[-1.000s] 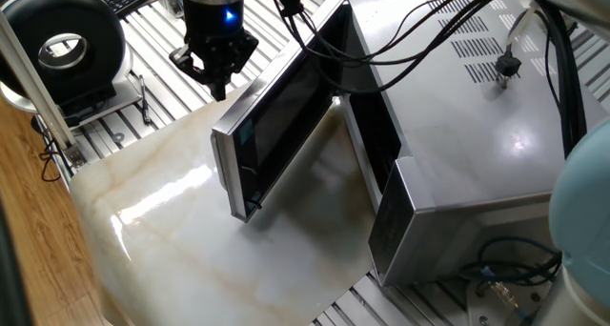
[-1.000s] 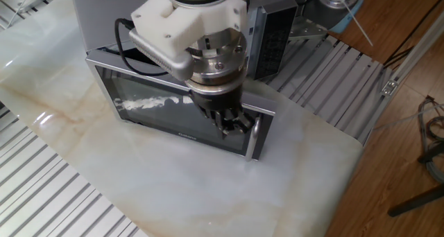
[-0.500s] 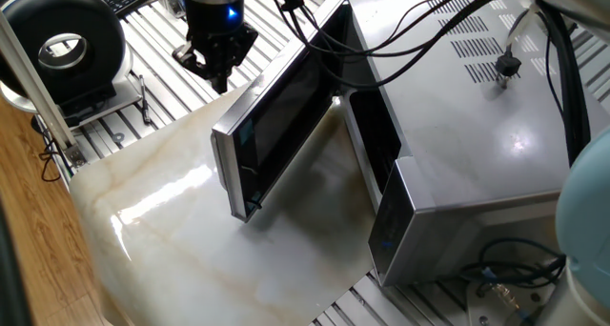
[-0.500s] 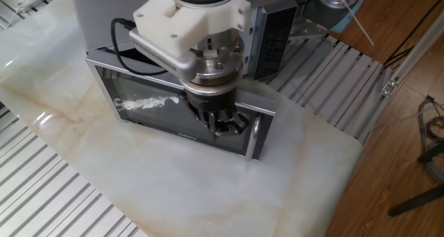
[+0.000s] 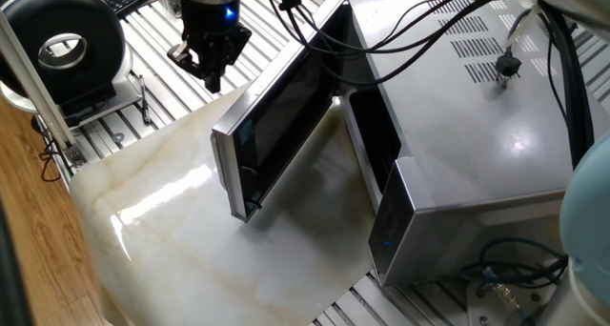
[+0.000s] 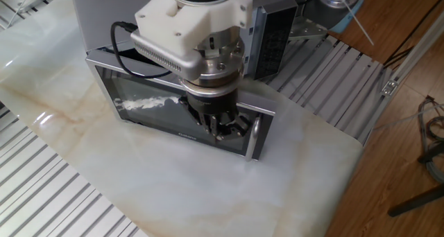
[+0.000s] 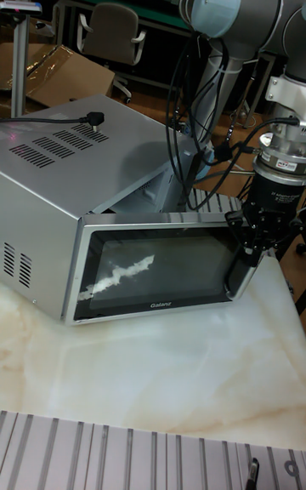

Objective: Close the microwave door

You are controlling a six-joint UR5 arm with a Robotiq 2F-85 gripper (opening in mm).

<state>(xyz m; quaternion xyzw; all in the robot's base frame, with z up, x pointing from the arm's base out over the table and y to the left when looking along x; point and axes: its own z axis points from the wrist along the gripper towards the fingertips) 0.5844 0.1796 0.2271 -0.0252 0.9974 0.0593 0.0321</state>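
Note:
The microwave point(image 5: 477, 116) is a big silver box with vent slots on top, and it also shows in the tall fixed view point(image 7: 68, 167). Its microwave door point(image 5: 276, 126) stands partly open, swung out over the marble slab. The glass front point(image 6: 159, 109) and the vertical silver handle point(image 6: 254, 140) face outward. My gripper point(image 5: 212, 81) points down just outside the door's free edge, near the handle point(image 7: 240, 273). The fingers taper to one point and hold nothing. From the other side the gripper point(image 6: 223, 128) hangs in front of the door's handle end.
A round black-and-white device point(image 5: 67, 45) sits at the back left on the slatted metal table point(image 5: 143, 88). Black cables point(image 5: 419, 26) run over the microwave's top. The marble slab point(image 6: 173, 188) ends at a wooden floor point(image 6: 409, 126).
The gripper has slid a little away from the door's free edge, toward the back left in one fixed view. The door holds the same angle.

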